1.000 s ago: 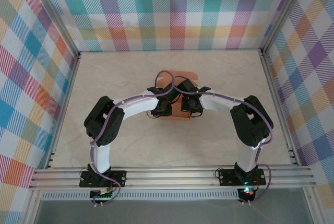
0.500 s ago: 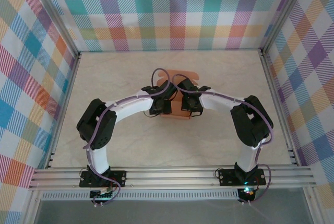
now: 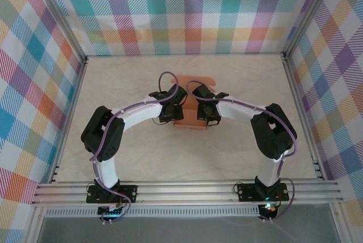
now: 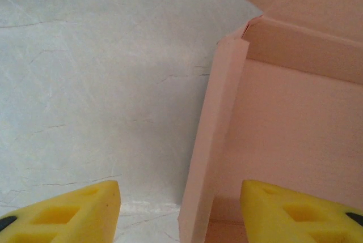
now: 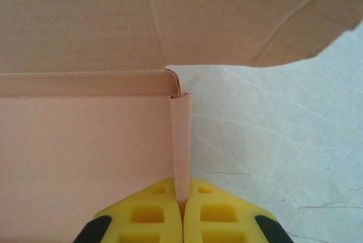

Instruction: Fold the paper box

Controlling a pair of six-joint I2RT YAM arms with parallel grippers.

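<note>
Paper box (image 4: pixel 283 124) | right end effector (image 5: pixel 182 199) pinches wall | left end effector (image 4: pixel 178 197) spread astride wall

A pale, marble-veined beige tabletop (image 3: pixel 244 79) lay evenly lit under soft light. Three walls of pastel plaid panels (image 3: pixel 193 11) enclosed it, edged by slanting silver aluminium posts (image 3: pixel 64 25), with grooved aluminium rails (image 3: pixel 187 191) along the near side.
</note>
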